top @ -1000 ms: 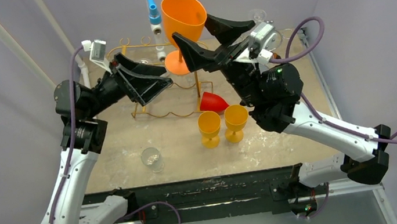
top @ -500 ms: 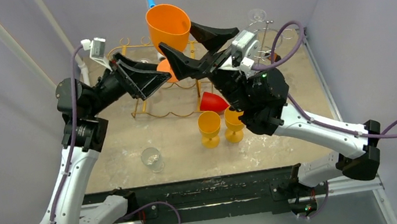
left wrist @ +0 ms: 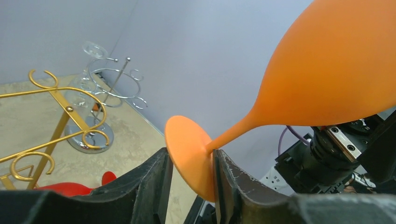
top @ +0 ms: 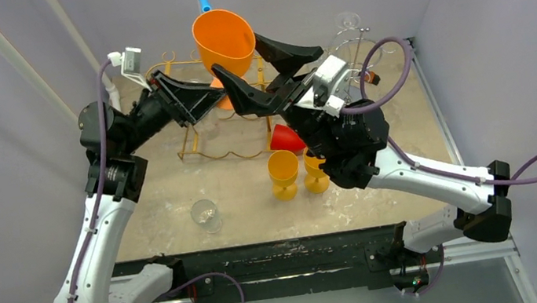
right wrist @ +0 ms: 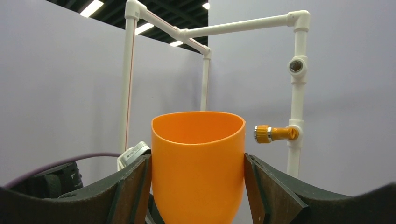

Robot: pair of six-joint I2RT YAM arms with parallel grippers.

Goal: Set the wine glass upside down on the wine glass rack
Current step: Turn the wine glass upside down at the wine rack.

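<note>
Item: orange wine glass, held in the air above the far middle of the table, mouth up and leaning, between my two arms. Right gripper: fingers spread wide and pressed on either side of the bowl, carrying it. Left gripper: fingers at the glass's round foot, one on each side; whether they pinch it yet, and how firmly, I cannot tell. Step in hand, as I judge it: a mid-air handover from bowl grip to foot grip. A clear glass already hangs on the gold wine glass rack. Next move, as I judge it: make sure of the left hold, release the bowl on the right and back that arm off, then turn the glass mouth down and slide the stem into a gold hook. Clearances: the two grippers sit very close, so the right needs a clean retreat. The rack stands just beneath the glass. The white pipe frame rises behind. A chrome stand occupies the far right. A red glass lies near the rack's foot. Open room lies toward the left.
</note>
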